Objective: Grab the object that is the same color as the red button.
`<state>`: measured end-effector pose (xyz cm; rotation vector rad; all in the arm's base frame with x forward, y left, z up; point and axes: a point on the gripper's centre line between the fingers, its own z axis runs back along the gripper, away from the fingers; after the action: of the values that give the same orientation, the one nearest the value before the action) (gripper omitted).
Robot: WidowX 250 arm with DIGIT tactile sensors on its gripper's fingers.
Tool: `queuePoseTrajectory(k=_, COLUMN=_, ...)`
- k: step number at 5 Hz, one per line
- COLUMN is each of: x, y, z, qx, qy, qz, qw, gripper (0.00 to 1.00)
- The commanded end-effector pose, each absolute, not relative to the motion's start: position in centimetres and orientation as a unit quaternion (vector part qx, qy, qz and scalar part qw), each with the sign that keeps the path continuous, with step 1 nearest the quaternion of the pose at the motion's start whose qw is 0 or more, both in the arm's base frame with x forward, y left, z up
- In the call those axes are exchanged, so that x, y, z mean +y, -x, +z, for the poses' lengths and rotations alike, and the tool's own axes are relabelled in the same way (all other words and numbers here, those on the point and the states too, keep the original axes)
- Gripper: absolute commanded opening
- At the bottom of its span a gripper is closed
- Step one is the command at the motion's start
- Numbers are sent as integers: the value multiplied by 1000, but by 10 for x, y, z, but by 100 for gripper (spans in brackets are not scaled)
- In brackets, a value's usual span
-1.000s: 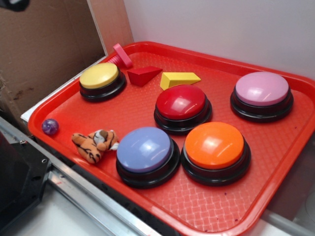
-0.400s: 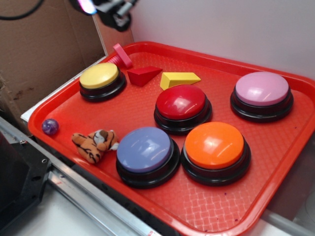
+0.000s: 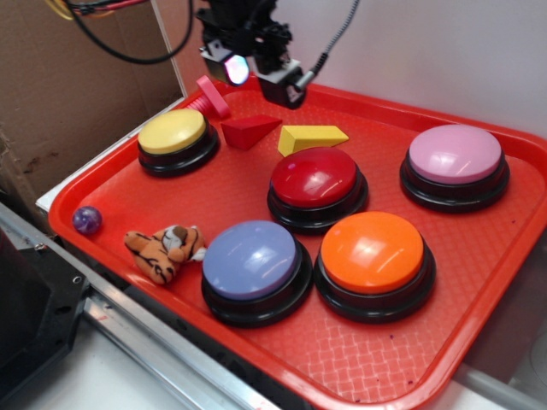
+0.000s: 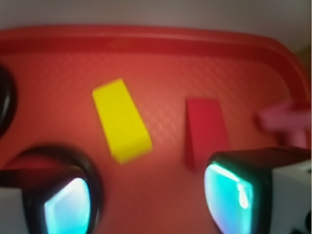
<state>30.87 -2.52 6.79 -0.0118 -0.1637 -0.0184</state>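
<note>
On the red tray (image 3: pixel 479 290), I see my jaws spread wide and empty above the red wedge (image 3: pixel 249 131), beside the red button (image 3: pixel 316 178).

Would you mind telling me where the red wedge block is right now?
In the exterior view the red wedge block lies at the tray's far side, between the yellow button and the yellow wedge, just below the gripper.

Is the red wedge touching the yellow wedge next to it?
Apart. The wrist view shows a strip of bare tray between the red wedge and the yellow wedge; the exterior view shows the same gap.
</note>
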Motion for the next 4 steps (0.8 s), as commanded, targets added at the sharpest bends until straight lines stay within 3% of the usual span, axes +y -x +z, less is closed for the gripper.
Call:
queuePoseTrajectory(k=1, x=-36, y=-342, z=43, qx=-76, qy=14, qz=-24, qw=997, gripper=100)
queuePoseTrajectory(k=3, x=-42, y=-347, z=25, qx=-55, qy=4, qz=-31, qw=998, gripper=100)
queuePoseTrajectory(k=4, x=-43, y=-346, z=25, qx=-57, qy=7, qz=-28, qw=998, gripper=24)
